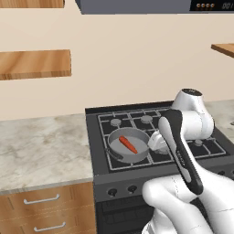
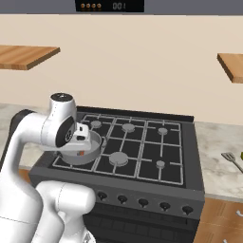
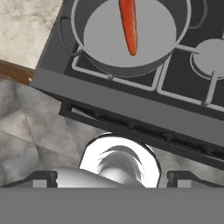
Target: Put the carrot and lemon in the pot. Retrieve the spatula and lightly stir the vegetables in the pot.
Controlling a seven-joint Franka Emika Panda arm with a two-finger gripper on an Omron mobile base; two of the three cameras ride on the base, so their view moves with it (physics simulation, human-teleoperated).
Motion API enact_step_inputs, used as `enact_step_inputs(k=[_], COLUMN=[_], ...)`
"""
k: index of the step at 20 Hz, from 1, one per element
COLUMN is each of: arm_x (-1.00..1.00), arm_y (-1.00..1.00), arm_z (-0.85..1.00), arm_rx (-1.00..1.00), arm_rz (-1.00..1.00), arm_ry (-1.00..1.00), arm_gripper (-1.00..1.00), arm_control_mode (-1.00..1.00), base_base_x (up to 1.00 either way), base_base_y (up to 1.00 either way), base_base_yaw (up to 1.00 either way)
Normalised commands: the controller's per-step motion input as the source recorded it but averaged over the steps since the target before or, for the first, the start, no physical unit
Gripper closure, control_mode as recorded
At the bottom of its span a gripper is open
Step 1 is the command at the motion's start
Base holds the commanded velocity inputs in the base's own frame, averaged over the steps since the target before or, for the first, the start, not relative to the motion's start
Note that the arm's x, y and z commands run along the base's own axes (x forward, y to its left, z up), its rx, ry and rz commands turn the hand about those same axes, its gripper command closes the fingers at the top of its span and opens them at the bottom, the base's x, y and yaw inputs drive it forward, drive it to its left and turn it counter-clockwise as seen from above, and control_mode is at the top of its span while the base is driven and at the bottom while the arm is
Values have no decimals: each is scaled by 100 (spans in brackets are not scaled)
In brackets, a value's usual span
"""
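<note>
We find the carrot (image 1: 128,144) lying inside the pot (image 1: 115,145), which sits on the front left burner of the stove (image 1: 137,119). The hand view looks down on the pot (image 3: 96,57) with the carrot (image 3: 128,26) on its grey floor. The gripper (image 3: 112,178) hangs above the stove's front edge, fingers spread wide and holding nothing. On the counter (image 2: 213,161) right of the stove we note the spatula's (image 2: 230,158) blade; a yellowish speck at the frame edge may be the lemon (image 2: 241,155).

Pot (image 1: 129,147) mouth open from above (carrot (image 1: 128,144) inside); neighbouring stove grates (image 2: 142,147) bare.
</note>
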Motion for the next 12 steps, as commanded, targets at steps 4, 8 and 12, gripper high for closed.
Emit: enact_step_inputs(k=[4,8,12], arm_x=[0,0,0], arm_y=[0,0,0], arm_z=[0,0,0], arm_rx=[0,0,0], arm_rz=[0,0,0], arm_ry=[0,0,0], arm_gripper=[-100,-100,-100], arm_control_mode=[-100,-100,100], base_base_x=[0,0,-44], base_base_y=[0,0,-38], base_base_yaw=[0,0,-7])
